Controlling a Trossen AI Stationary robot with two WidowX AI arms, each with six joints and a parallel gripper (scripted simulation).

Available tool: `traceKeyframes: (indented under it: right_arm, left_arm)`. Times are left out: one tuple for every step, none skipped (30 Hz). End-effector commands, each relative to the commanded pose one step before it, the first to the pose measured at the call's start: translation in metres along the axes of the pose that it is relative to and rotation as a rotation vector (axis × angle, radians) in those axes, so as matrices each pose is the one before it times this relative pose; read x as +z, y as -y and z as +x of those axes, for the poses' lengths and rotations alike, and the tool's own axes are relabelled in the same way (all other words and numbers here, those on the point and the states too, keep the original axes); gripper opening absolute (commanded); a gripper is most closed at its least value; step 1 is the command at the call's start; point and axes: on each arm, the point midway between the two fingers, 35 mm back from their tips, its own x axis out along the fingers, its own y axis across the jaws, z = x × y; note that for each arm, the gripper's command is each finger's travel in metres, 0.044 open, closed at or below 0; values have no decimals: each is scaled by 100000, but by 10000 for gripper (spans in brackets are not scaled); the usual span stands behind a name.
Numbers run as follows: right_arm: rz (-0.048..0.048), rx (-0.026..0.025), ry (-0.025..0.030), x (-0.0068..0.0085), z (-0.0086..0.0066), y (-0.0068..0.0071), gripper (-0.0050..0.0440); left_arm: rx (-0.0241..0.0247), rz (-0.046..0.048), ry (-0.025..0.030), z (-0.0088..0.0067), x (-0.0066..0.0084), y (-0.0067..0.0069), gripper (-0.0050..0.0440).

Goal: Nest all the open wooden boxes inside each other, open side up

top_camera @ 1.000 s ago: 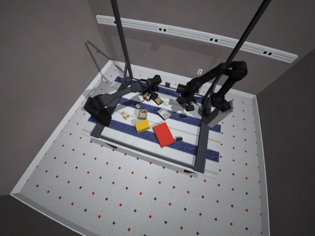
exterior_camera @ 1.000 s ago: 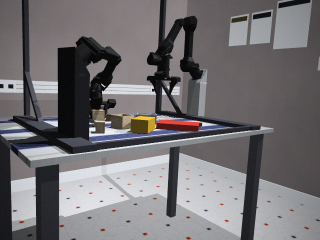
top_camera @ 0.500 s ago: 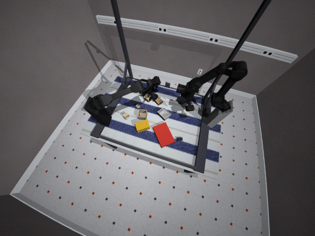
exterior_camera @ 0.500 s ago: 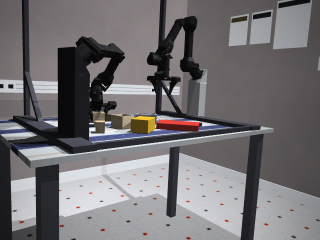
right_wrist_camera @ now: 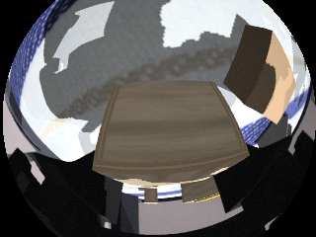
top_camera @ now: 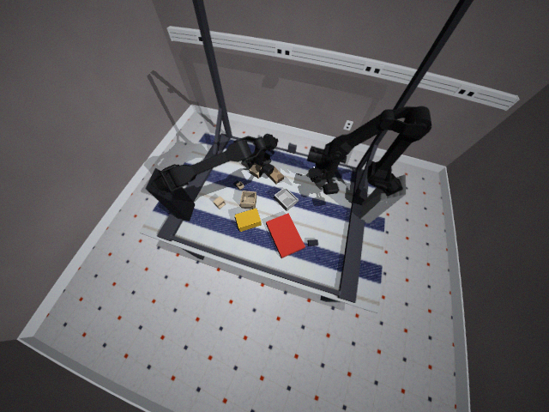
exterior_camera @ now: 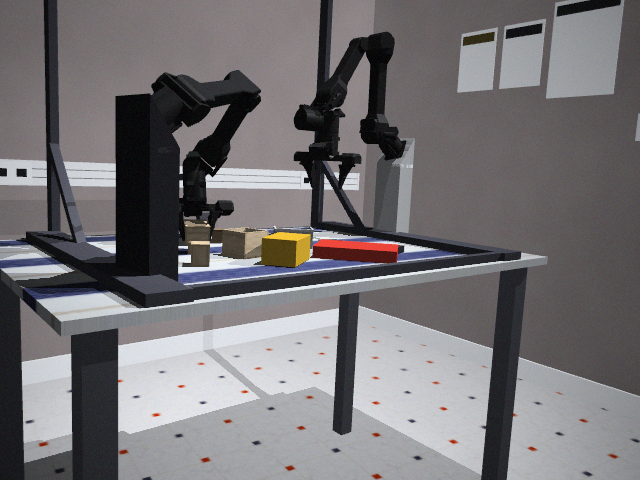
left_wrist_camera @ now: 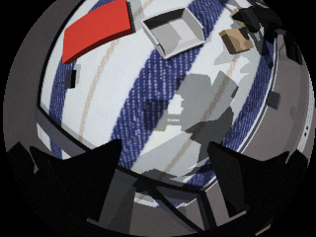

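Wooden open box point(top_camera: 248, 205) point(exterior_camera: 235, 244) sits open side up on the bench point(top_camera: 370, 305) point(exterior_camera: 336, 285), its bare inner floor showing from above. Grey tray point(top_camera: 286, 199) point(exterior_camera: 294, 231) point(left_wrist_camera: 174, 37) is also open upward, bare inside. The right tool point(top_camera: 257, 166) point(exterior_camera: 197, 222) point(right_wrist_camera: 165, 134) grips another box point(top_camera: 255, 171) point(exterior_camera: 197, 231) point(right_wrist_camera: 170, 128); the left tool point(top_camera: 322, 180) point(exterior_camera: 326, 183) point(left_wrist_camera: 166, 146) is wide, holding nothing. The top view shows a tiny box point(top_camera: 239, 184) that I can't make out in the exterior view; the right wrist view shows the gripped box's broad panel.

The right arm's elbow point(top_camera: 239, 150) point(exterior_camera: 244, 86) now stands higher and reaches farther out from its base than a second ago.
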Motion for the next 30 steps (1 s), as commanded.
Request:
traceKeyframes:
  right_arm:
    - [1981,-275,9063,-43,-1322,986,-50]
    - [0,0,0,0,0,0,-50]
    - [0,0,0,0,0,0,-50]
    - [0,-69,760,-60,-5,9,-50]
    - [0,-45,455,-38,-3,6,-50]
    - [0,-16,151,-13,-1,2,-50]
    - [-8,15,143,-7,19,-8,-50]
    - [37,26,500,-25,19,11,-50]
    - [55,37,841,-42,27,16,-50]
    - [63,38,1192,-60,31,20,-50]
    - [49,29,1566,-77,24,17,-50]
    - [-14,18,1993,-87,-6,-6,-50]
    - [-29,-31,2006,-98,-17,-2,-50]
    - [-36,-62,1650,-88,-23,1,-50]
    - [-35,-71,1288,-73,-23,3,-50]
    - [-42,-57,937,-50,-25,-3,-50]
    - [-104,3,652,-4,-49,-42,-50]
    - [-94,33,287,19,-42,-46,-50]
    - [0,0,0,0,0,0,-50]
    - [0,0,0,0,0,0,-50]
    - [-43,41,228,5,1,-29,-50]
    - [47,28,592,-35,22,10,-50]
    - [137,-3,916,-84,61,53,-50]
    - [80,29,1410,-84,36,23,-50]
    - [2,43,1926,-84,1,-10,-50]
    - [-25,-10,2267,-105,-14,-4,-50]
    - [-45,-60,1960,-96,-26,2,-50]
    - [-50,-80,1534,-79,-30,5,-50]
    - [-44,-75,1100,-58,-26,5,-50]
    - [-30,-52,662,-35,-18,4,-50]
  left_arm:
    - [-1068,-264,2139,-402,453,269,400]
    - [0,0,0,0,0,0,400]
    - [0,0,0,0,0,0,400]
    - [0,0,0,0,0,0,400]
    - [0,0,0,0,0,0,400]
    - [0,0,0,0,0,0,400]
    - [0,0,0,0,0,0,400]
    - [0,0,0,0,0,0,400]
    - [0,0,0,0,0,0,400]
    - [0,0,0,0,0,0,400]
    - [0,0,0,0,0,0,400]
    - [0,0,0,0,0,0,400]
    - [0,0,0,0,0,0,400]
    - [0,0,0,0,0,0,400]
    - [0,0,0,0,0,0,400]
    - [0,0,0,0,0,0,400]
    - [0,0,0,0,0,0,400]
    - [0,0,0,0,0,0,400]
    - [0,0,0,0,0,0,400]
    - [0,0,0,0,0,0,400]
    - [0,0,0,0,0,0,400]
    - [0,0,0,0,0,0,400]
    - [0,0,0,0,0,0,400]
    - [0,0,0,0,0,0,400]
    - [0,0,0,0,0,0,400]
    - [0,0,0,0,0,0,400]
    - [0,0,0,0,0,0,400]
    - [0,0,0,0,0,0,400]
    - [0,0,0,0,0,0,400]
    - [0,0,0,0,0,0,400]
